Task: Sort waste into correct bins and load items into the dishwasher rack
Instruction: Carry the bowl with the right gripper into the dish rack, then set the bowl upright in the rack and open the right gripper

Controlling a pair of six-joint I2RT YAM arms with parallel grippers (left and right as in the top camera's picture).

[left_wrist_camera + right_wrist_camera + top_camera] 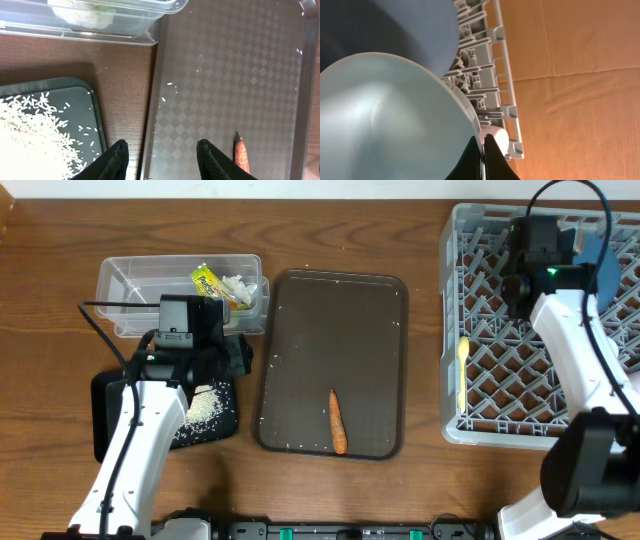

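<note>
Orange carrot (337, 423): lies on the brown serving tray (380, 330) at mid-table, toward its near edge; not yet in a bin.
Left claw (162, 162): open and empty, hovering over the serving tray's left edge, carrot just to its right.
Black tray (105, 420): near left, holds a heap of rice (205, 408).
Clear tub (130, 280): far left, holds the wrapper (207, 281) and tissue (240, 286).
Rack (500, 380): right side; spoon (462, 365) lies near its left wall.
Right claw (483, 150): fingers pressed together at the white bowl (385, 115) rim, over the rack's far part; whether it pinches the rim is unclear.
Step in hand: apparently setting the white bowl in the rack with the right claw.
Next move: probably set the bowl down in the rack and open the right claw, while the left claw stays still.
</note>
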